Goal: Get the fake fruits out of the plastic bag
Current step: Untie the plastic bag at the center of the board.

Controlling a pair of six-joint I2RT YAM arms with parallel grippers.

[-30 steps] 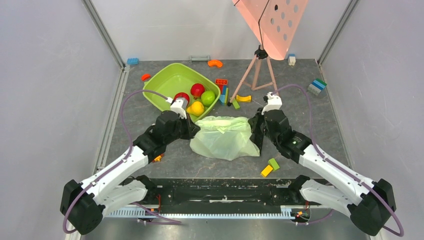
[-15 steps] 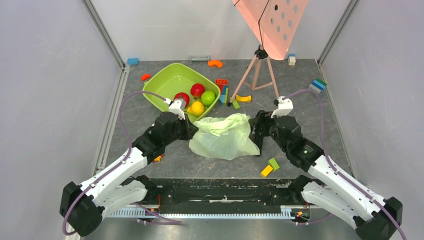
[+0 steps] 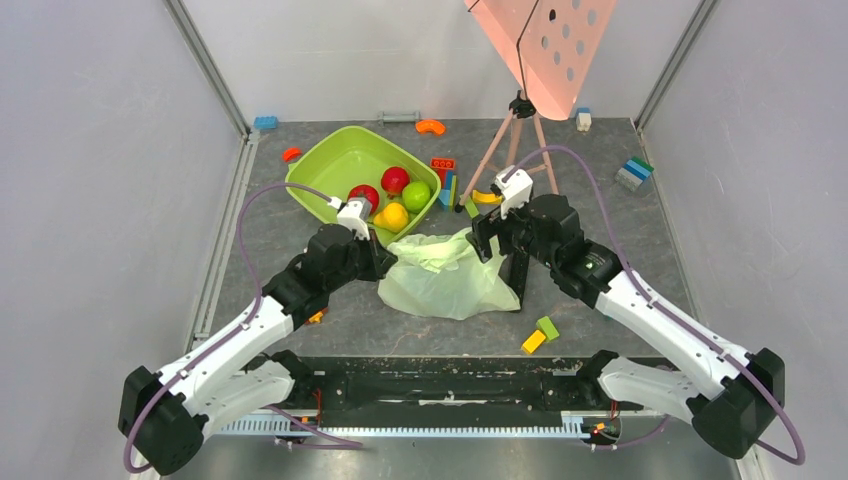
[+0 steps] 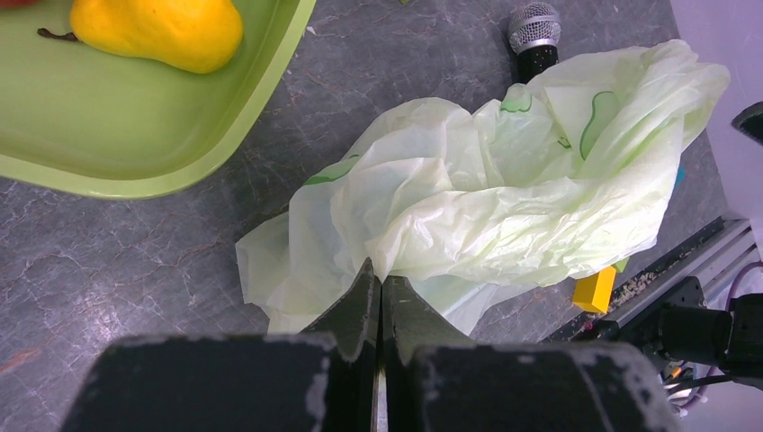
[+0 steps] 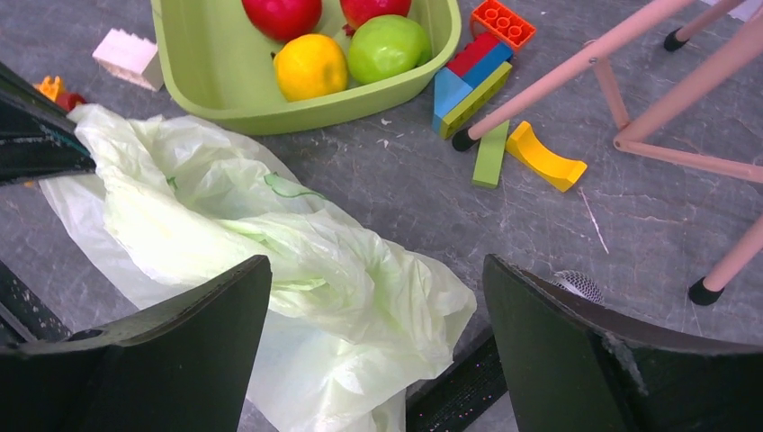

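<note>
Left fingers (image 4: pixel 360 306) pinch tight on the bag's (image 3: pixel 445 280) near-left edge, bag crumpled on the counter (image 3: pixel 690 220) just beside the tub (image 3: pixel 330 165), right fingers (image 5: pixel 180 342) spread wide above its far side: best they drop, nip the opposite rim and ease it open

Pale, translucent green plastic bag (image 3: pixel 445 282) — darker green print — lime tub (image 3: pixel 335 162), yellow pear (image 3: pixel 393 216).

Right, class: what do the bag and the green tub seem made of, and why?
The plastic bag: thin translucent film, probably polythene, creased and crumpled. The tub: rigid moulded plastic, it seems, smooth and faintly glossy, holding a firm rim.
</note>
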